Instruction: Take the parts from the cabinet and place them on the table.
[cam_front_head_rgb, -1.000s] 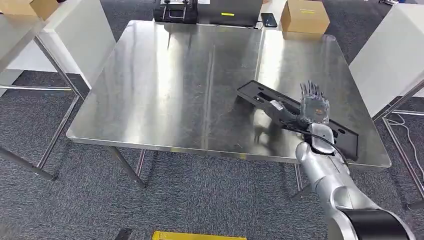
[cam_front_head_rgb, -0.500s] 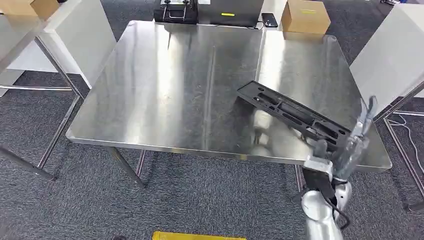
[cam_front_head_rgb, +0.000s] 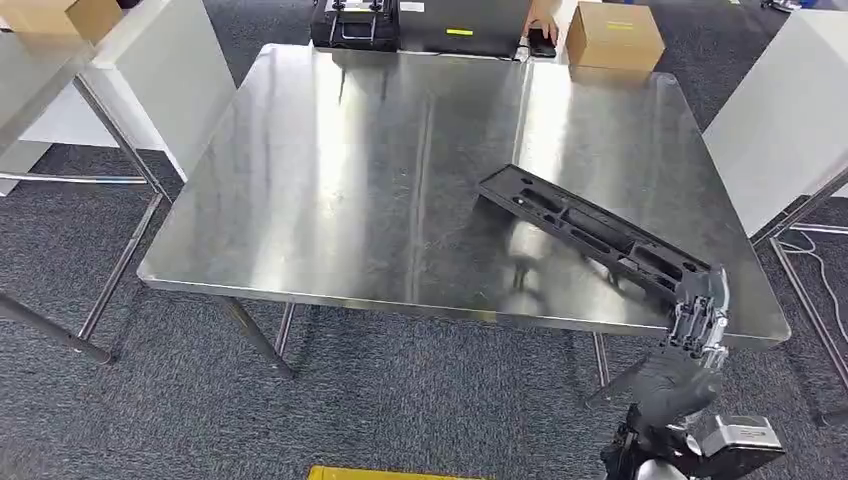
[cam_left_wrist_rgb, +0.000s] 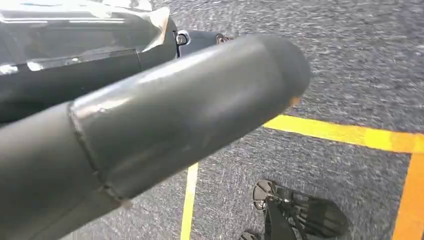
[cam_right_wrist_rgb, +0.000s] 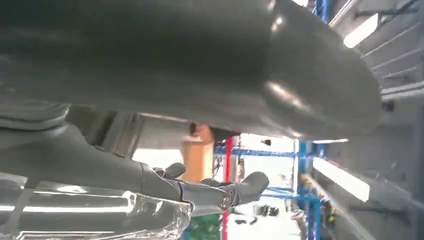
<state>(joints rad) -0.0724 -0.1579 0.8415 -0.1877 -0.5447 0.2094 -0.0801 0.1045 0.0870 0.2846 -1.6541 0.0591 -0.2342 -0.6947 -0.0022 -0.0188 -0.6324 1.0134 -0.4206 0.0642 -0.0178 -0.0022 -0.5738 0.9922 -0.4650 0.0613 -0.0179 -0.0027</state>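
While hanging just off the near right corner of the table (cam_front_head_rgb: 350, 180), empty: right hand (cam_front_head_rgb: 700, 318), fingers pointing up and loosely apart, nothing gripped. Same story in the right wrist view, with thumb and dark fingers spread on air. Down low over grey carpet and a yellow floor line, left hand (cam_left_wrist_rgb: 150, 125); can't tell how far open, nothing visible in it.

Just past those right fingertips, the black part (cam_front_head_rgb: 590, 232), flat on the steel, lying on a slant with its near end close to the near right edge and its far end toward the middle. Looks placed, then, judging by the lie of it.

Now the danger. Very little room between fingers and that near end. A careless swing across, or a fingertip catching one of the moulded recesses, could drag the part on slick polished steel, and not much table left to save it from the carpet. Safest bet: pulling back clear of the edge before turning.

Farther out, a cardboard box (cam_front_head_rgb: 613, 35) and a black case (cam_front_head_rgb: 355, 22) at the far rim, well apart from the part. No trouble expected there.
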